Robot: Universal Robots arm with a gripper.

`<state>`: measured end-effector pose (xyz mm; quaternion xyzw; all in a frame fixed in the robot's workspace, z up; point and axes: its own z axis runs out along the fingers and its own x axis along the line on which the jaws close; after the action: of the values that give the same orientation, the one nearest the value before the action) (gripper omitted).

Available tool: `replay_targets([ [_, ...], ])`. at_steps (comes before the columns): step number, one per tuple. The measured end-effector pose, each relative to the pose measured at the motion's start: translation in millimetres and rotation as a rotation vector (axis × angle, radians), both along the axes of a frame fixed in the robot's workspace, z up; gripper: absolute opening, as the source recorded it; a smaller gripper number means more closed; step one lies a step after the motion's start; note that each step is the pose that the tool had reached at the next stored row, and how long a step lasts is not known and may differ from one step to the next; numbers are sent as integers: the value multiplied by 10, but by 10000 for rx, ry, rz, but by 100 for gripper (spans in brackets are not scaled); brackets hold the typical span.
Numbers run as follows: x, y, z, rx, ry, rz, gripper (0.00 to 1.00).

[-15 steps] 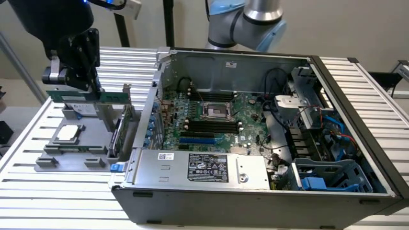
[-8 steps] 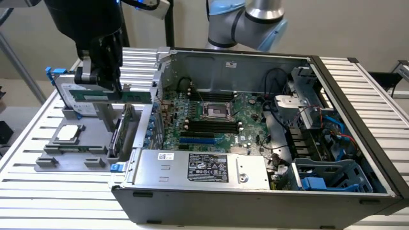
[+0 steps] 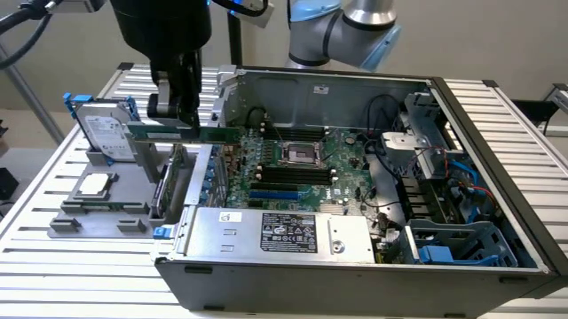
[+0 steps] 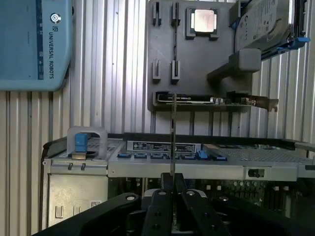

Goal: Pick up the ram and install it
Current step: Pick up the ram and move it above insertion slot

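**Gripper (image 3: 174,121) clamped on the ram (image 3: 209,134), beside the open case**

Your gripper's fingers (image 4: 158,206) are closed on the ram, a slim green stick. It hangs level in the air over the spot where the grey holder (image 3: 98,207) meets the wall of the computer case (image 3: 497,199). In the wrist view you see the ram (image 4: 173,132) edge-on.

The holder carries a silver processor chip (image 3: 95,185), an upright hard drive (image 3: 105,133) and a green expansion card (image 4: 211,101). Inside the case you have the motherboard (image 3: 342,156) with its black memory slots (image 3: 293,174), and a power supply (image 3: 275,232) along the near wall.
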<state>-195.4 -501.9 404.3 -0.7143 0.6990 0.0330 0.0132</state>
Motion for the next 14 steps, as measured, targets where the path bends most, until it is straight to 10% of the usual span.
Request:
replay_targets([
  [14, 636, 21, -15, 3, 0, 0, 14],
])
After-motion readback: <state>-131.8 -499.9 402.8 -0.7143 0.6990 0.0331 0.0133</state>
